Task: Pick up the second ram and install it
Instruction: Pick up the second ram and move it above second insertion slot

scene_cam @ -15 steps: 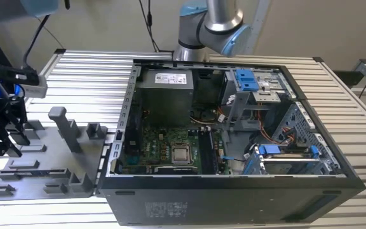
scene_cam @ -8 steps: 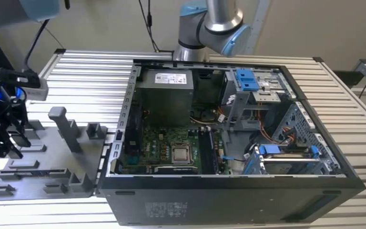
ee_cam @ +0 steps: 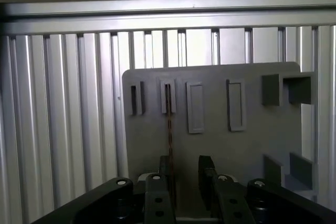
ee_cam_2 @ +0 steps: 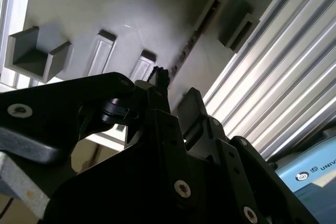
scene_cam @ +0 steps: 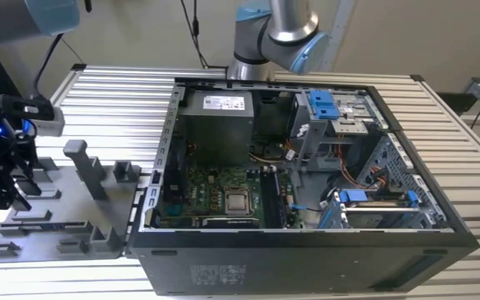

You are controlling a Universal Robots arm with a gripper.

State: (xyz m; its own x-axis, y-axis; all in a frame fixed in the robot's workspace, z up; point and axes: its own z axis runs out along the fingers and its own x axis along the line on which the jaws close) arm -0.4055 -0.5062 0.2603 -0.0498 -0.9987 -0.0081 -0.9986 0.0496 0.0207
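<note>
Black pincer (ee_cam: 185,178): 2 fingers apart with a clear gap, gripping nothing, tips low over the grey tray (ee_cam: 210,145). Item 2, the second ram (ee_cam: 169,114): thin dark board standing on edge in a long tray slot, just beside 1 finger; contact cannot be told. Arm (scene_cam: 277,28): base behind the open computer case (scene_cam: 307,250), wrist hanging over the tray at the exterior view's left. Tabletop (scene_cam: 115,94): ribbed aluminium slats carrying tray and case side by side.
</note>
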